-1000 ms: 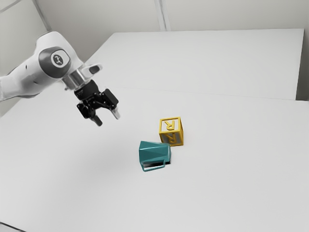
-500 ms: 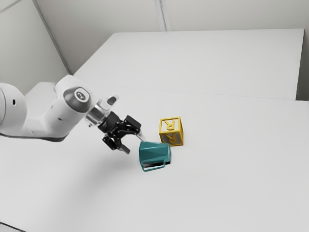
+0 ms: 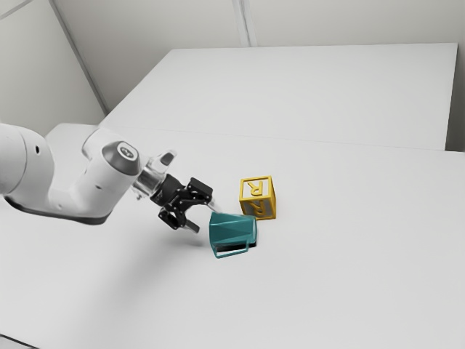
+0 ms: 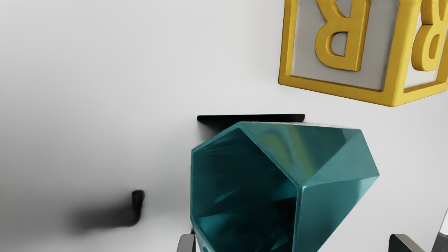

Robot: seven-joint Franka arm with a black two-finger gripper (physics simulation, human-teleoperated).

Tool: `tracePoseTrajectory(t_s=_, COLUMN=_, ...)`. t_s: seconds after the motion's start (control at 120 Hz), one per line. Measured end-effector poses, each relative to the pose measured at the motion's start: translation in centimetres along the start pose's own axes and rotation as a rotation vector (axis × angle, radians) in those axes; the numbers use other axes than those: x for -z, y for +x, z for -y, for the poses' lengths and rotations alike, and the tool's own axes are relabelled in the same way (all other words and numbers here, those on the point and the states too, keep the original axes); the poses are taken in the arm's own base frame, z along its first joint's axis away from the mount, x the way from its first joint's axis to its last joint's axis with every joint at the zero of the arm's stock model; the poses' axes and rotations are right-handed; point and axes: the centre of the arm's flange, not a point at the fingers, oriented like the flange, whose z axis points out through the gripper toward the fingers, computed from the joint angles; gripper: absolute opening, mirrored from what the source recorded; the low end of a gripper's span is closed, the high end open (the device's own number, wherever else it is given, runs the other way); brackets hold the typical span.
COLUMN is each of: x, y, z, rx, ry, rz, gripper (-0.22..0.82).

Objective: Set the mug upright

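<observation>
**Overturned mug before an open gripper: alignment for a grasp**

The teal faceted mug (image 3: 232, 228) (image 4: 336, 157) lies on its side on the white table (image 3: 349, 254), well in from the table's far edge. Its mouth faces the gripper (image 3: 204, 217) (image 4: 294, 243) and its base points toward the exterior view's right. The thin teal handle (image 3: 232, 254) is on the side turned away from the table's far edge. The yellow-framed letter block (image 3: 258, 198) (image 4: 341, 45) stands near the mug, closer to the far edge, with a strip of table between the 2.

End effector: open and holding nothing. The 2 fingertips stand wide apart, with part of the mug seen between them in the wrist view; 1 tip appears very close to the rim. Whether it touches cannot be told.

Step in hand (judged): lining up with the mug for a grasp. The upright pose is not met, so the turning and setting down remain.

Next move (judged): bring the fingers to opposite sides of the body, or across its wall, and close. A small lift should follow, then a turn of about 90 degrees that brings the mouth up and the base down, and a gentle lowering before release.

Hazards (judged): a finger striking the rim could push the mug toward the exterior view's right; a wide swing could knock the block.
</observation>
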Motion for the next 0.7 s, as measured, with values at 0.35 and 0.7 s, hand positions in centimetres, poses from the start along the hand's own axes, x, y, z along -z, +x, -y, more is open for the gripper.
tracePoseTrajectory(t_s=0.35, x=-2.1, y=0.0, z=-0.1, rx=0.023, ry=-0.118, rz=-0.034, gripper=0.6)
tracePoseTrajectory(t_s=0.7, x=-3.6, y=0.4, z=-0.8, rx=-0.039, ry=-0.192, rz=-0.046, gripper=0.11)
